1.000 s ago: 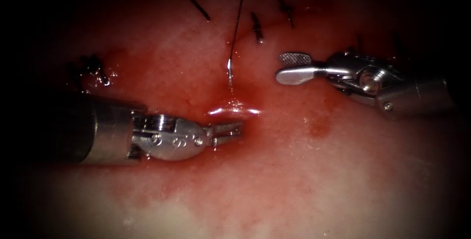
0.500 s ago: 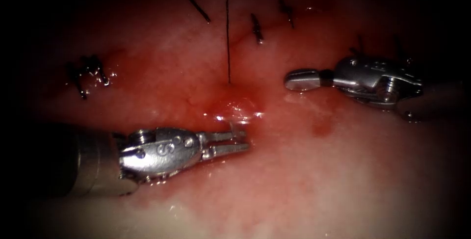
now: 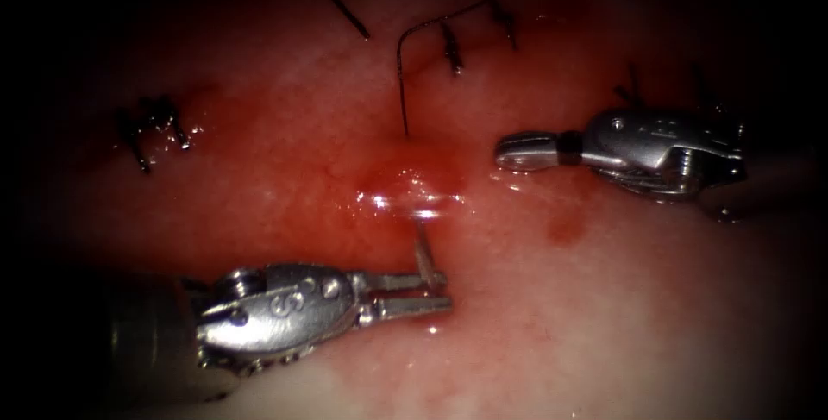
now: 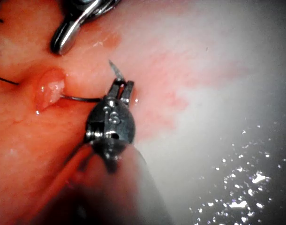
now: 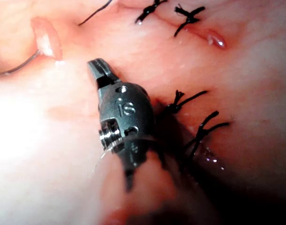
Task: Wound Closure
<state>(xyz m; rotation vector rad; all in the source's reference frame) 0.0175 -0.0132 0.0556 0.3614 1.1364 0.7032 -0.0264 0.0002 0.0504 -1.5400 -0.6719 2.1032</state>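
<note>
Endoscope overhead; wrist views close, seemingly sharing tissue (image 3: 604, 299).

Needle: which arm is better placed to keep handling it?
Left, probably. The left tool already grips the needle near its tip, its body running back into the tissue. The right tool is apart, shut on nothing.

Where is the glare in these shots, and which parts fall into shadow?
Endoscope view: bright glints on the wet red fluid at the cut, dark shadow round all the edges. Left wrist view: scattered sparkles on the pale tissue, with the left tool lit. Right wrist view: the tissue beside the right tool glares white, and the far corner is dark.
</note>
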